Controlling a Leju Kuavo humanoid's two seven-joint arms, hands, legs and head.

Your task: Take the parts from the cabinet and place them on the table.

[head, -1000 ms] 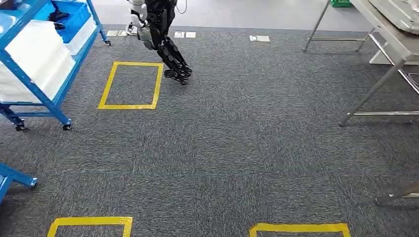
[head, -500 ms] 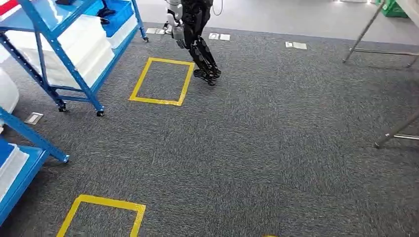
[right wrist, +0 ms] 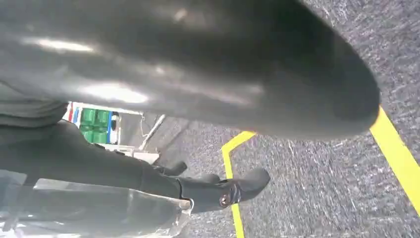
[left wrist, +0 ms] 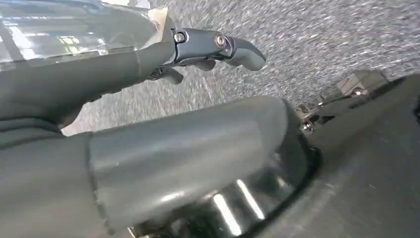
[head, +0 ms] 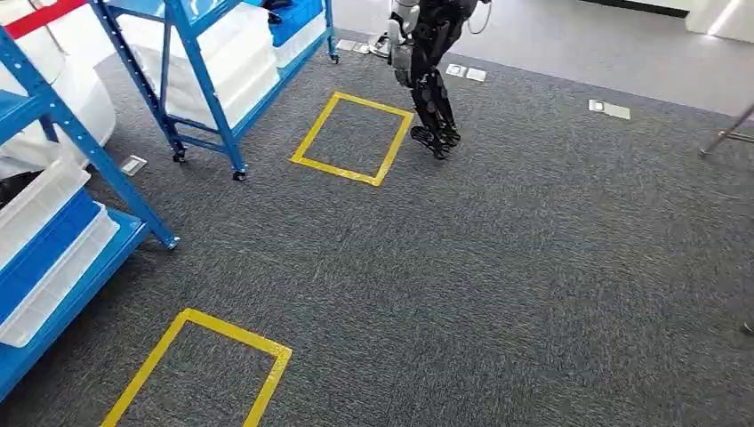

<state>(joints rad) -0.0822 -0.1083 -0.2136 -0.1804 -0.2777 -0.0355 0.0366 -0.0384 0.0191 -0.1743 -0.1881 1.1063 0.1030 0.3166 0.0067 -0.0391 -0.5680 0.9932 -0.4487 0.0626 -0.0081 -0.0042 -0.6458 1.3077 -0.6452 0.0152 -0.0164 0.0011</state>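
Note:
Two blue cabinets stand on my left in the head view: a near one [head: 105, 160] holding white and blue bins [head: 53, 285], and a farther wheeled one [head: 211, 89] with white bins. A dark part [head: 276, 14] lies in a blue bin on the farther cabinet. One metal leg of the table [head: 725, 138] shows at the right edge. My left hand [left wrist: 213, 44] hangs over the carpet with its fingers stretched out, and so does my right hand [right wrist: 218, 191]. A clear glossy sheet lies alongside each hand; neither hand grips a part.
Another dark-legged robot [head: 429, 71] stands at the back beside a yellow tape rectangle [head: 351, 138]. A second yellow rectangle [head: 200, 374] marks the grey carpet near my feet. Open carpet stretches across the middle and right.
The whole picture has swung left as I turn: the cabinets have come in larger on the left, and the table has slid out to the right.

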